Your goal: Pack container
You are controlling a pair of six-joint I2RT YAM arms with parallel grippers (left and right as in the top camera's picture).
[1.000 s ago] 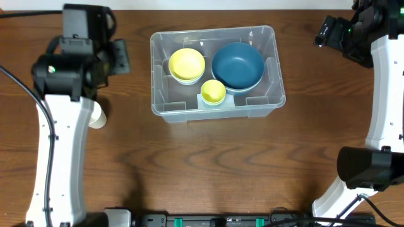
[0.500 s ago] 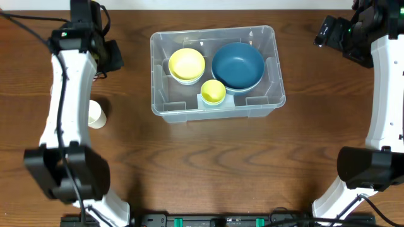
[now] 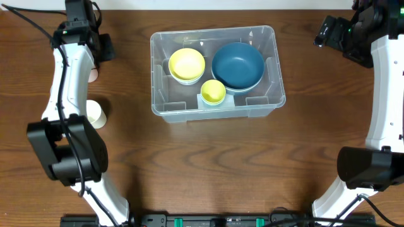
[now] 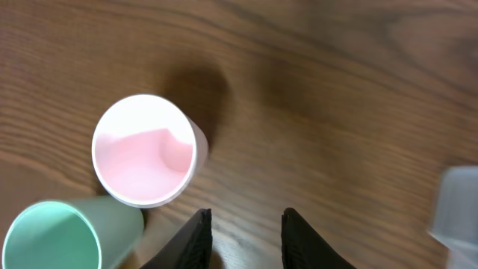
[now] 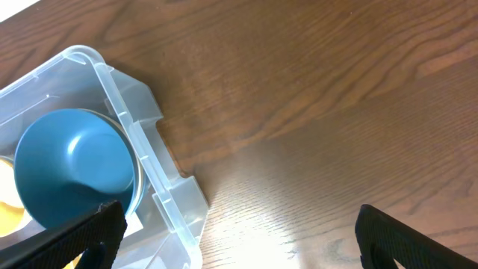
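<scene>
The clear plastic container [image 3: 273, 69] stands at the table's far middle, holding a yellow bowl [image 3: 187, 64], a blue bowl [image 3: 237, 65] and a small yellow cup [image 3: 213, 91]. My left gripper [image 4: 246, 237] hangs over bare wood at the far left [image 3: 95, 49]. Its jaws are narrowly open with nothing between them. A pink cup with a white rim [image 4: 143, 159] stands just up and left of the fingertips, and a green cup [image 4: 56, 235] lies beside it. My right gripper [image 5: 250, 239] is wide open over the table, right of the container's corner [image 5: 160, 190].
A pale cup [image 3: 95, 113] lies on the table left of the container, beside the left arm. The pink cup's edge [image 3: 93, 74] peeks out from under that arm. The container's corner [image 4: 455, 205] shows blurred at the right edge of the left wrist view.
The left arm has swung out toward the far-left corner and its jaws have narrowed. The pink cup has come into view beside it. The right arm has not moved.
</scene>
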